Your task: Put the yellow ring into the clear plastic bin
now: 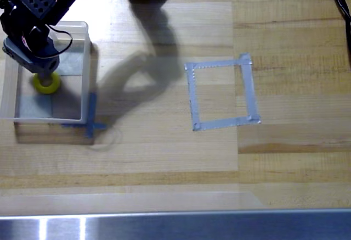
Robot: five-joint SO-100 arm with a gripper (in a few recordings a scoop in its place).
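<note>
In the overhead view the yellow ring (47, 83) sits inside the clear plastic bin (85, 70), in the left half of the tub and a little below its middle. It lies roughly flat, its round face turned up toward the camera, so it has no long axis to speak of; its centre hole is hidden beneath the tip of the arm. The hand (46, 73) comes down from the upper left and ends right over the ring, its dark body covering the ring's upper part. Whether the fingers are closed on the ring or parted around it cannot be told from here, since the black housing blocks the fingertips.

The bin stands at the left edge of the picture, squarish, with pale frosted walls and grey patches showing through its base. Blue tape (90, 116) marks the surface along the bin's lower right corner, forming a small cross shape just outside the wall.

The surface (164, 152) is light wooden butcher block with long planks running left to right. Well apart from the bin, right of centre, a grey tape square outline (221, 94) is stuck down, slightly skewed. The arm casts a broad soft shadow (142, 70) between the bin and the tape square. A shiny metal strip (175, 226) runs along the bottom edge of the picture, and a dark cable (340, 1) crosses the top right corner.
</note>
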